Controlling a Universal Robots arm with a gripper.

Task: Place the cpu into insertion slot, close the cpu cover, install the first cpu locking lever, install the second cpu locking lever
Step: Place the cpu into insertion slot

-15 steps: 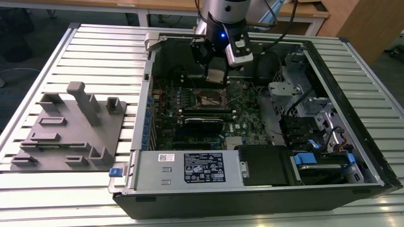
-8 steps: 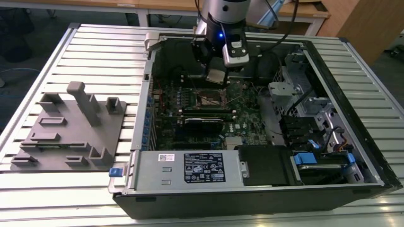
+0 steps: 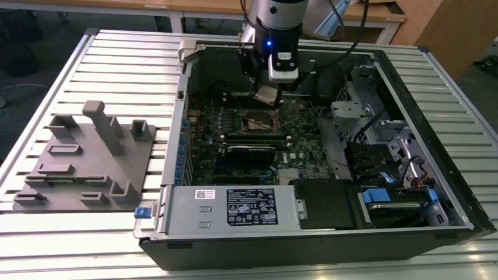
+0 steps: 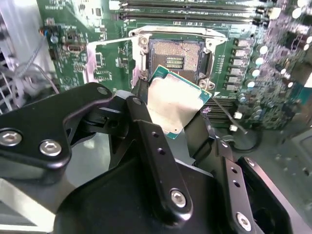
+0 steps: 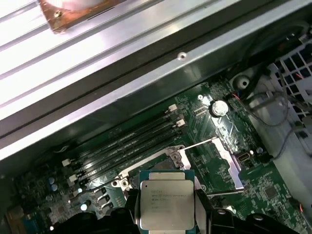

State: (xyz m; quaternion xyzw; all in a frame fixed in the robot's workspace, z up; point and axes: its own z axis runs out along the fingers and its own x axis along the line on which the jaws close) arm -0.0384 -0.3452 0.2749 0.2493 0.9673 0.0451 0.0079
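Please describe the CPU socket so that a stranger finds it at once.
In the open black computer case, find the dark green motherboard. Beneath the gripper holding the silvery square cpu lies the insertion slot: square, brownish, metal-rimmed, unlike the long narrow black memory slots.

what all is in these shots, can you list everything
table: one, silvery slatted metal, under everything
computer case: one, black, lying open on the table
grey fixture block: one, grey, on the table at the exterior view's left
power supply: one, silver, at the case's near edge
memory slots: several, black, beside the socket
insertion slot: one, dark with metal rim, open and empty on the green board
cpu cover: one, silvery, swung open at the slot's edge
cpu: one, silvery-grey top, held close to the slot, not seated
arm: one, silver and black, reaching into the case
hand: one, black, shut on the cpu
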